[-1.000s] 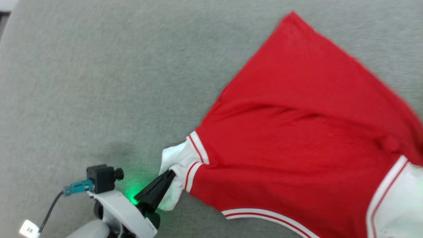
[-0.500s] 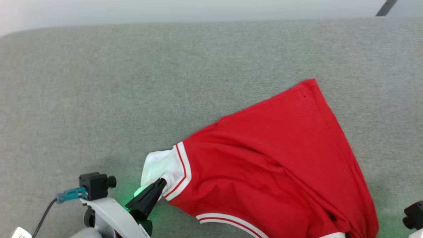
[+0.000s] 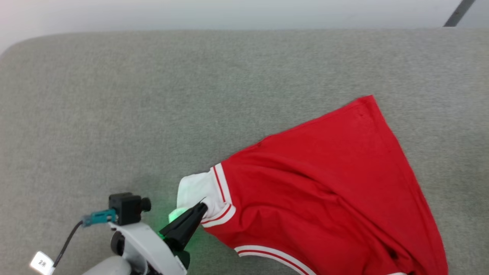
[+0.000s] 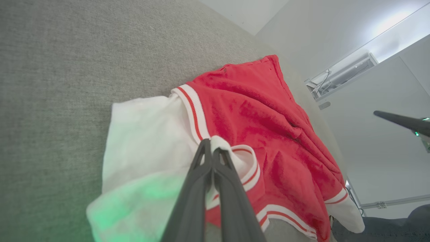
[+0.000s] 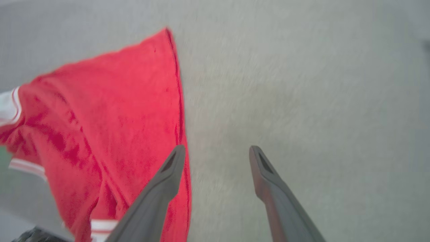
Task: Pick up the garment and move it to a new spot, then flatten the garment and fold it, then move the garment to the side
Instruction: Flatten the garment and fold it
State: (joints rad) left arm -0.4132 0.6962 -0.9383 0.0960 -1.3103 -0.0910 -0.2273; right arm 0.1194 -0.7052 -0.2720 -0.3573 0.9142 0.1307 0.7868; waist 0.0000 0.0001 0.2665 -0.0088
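Grey fabric-topped bench (image 3: 114, 95), pale wall past its far edge, rounded far-left corner in the head view. Garment (image 3: 324, 191) lies red side up on the near-right part of the bench. One hem corner points toward the far edge, and the rest runs out of the picture at the near edge. No lettering visible on this face. Several creases across the middle, not flat. Left fingers (image 3: 183, 229) are pressed together, pinching a striped-trim opening at the garment's left end. There the white sleeve end lies beyond the trim on the bench. The left wrist view shows the same: left fingers (image 4: 195, 195) clamped on the trim, garment (image 4: 262, 111) bunched behind, green glow on the white sleeve. Right fingers (image 5: 158, 195) are spread wide with nothing between them, over bare bench just beside the garment (image 5: 111, 107). The left tip overlaps the red hem edge in that view; can't tell if it touches. One right finger (image 4: 399, 120) also shows at the right edge of the left wrist view, well above the fabric.
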